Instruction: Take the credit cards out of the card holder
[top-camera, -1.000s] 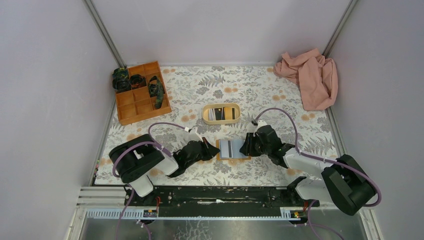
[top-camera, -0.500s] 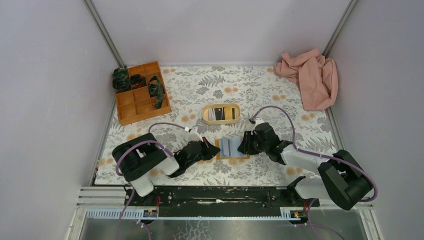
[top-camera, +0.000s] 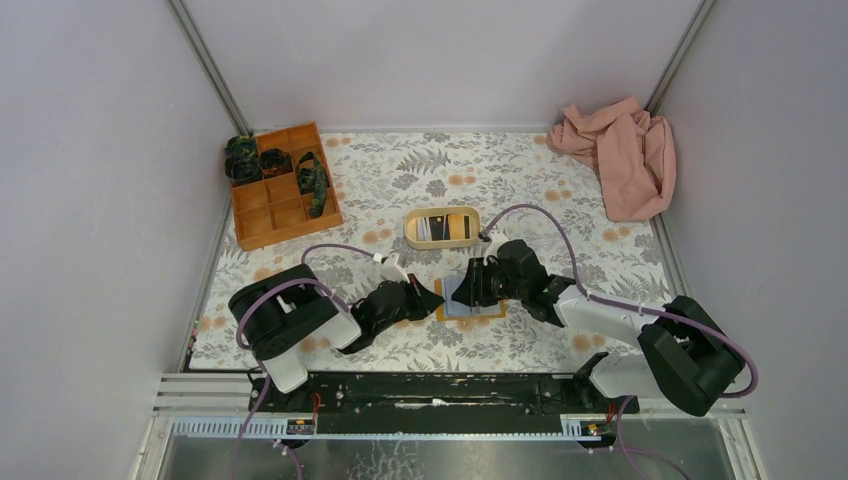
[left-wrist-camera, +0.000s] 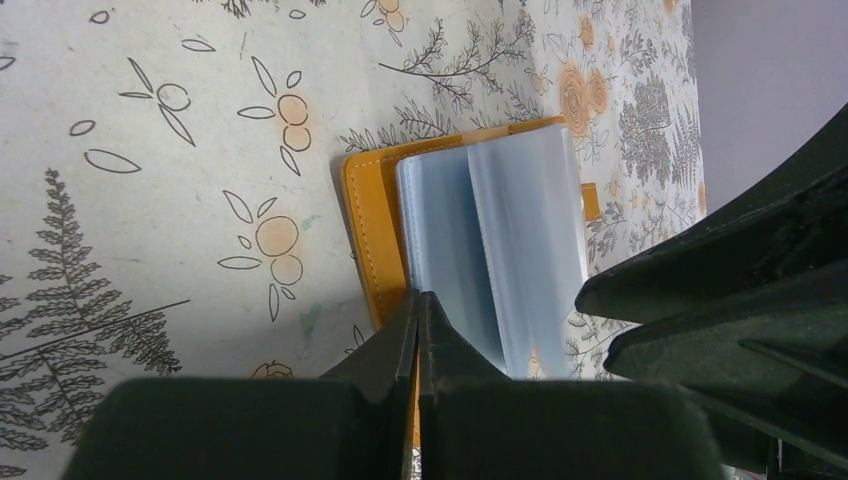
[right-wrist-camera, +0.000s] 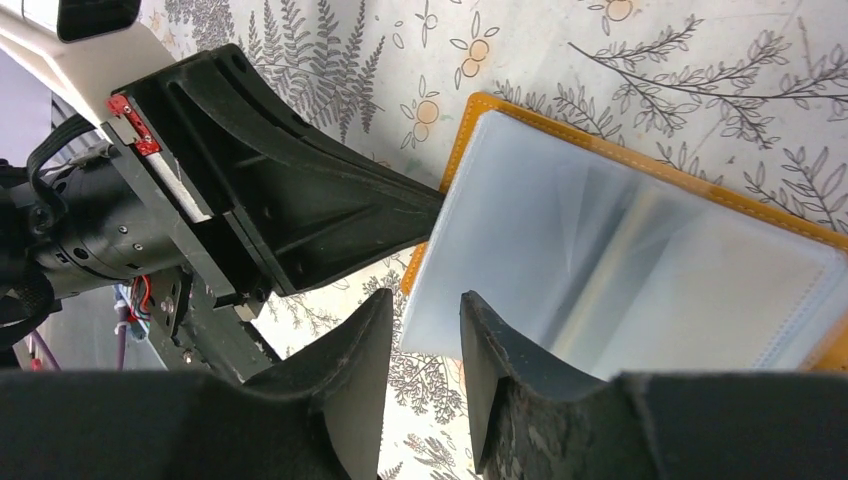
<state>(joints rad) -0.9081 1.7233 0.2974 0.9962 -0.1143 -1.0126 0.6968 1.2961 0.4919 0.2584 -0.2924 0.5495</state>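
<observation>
Card holder (top-camera: 470, 306) (left-wrist-camera: 372, 225) (right-wrist-camera: 620, 250): lay open and flat on the floral bench (top-camera: 400, 170), orange cover down, clear sleeves fanned up from its pale blue inside.
Left fingers (top-camera: 432, 298) (left-wrist-camera: 418, 305) (right-wrist-camera: 400, 205): pressed together with no gap, their joined tip at the holder's left edge, where the orange cover met the sleeves.
Right fingers (top-camera: 470, 288) (right-wrist-camera: 375, 320): stood apart over the holder's middle and right part; a corner of one clear sleeve showed in the gap between them, and I could not tell whether either finger touched it.
Beige oval tray (top-camera: 410, 228): sat just beyond the holder, on the side away from the arm bases, with flat dark and light cards (top-camera: 447, 227) inside.
Orange compartment box (top-camera: 262, 225): well apart from the holder, beyond it and to its left, with dark bundled items (top-camera: 245, 158) in its far compartments.
Pink cloth (top-camera: 620, 155): crumpled, well beyond the holder and to its right.
</observation>
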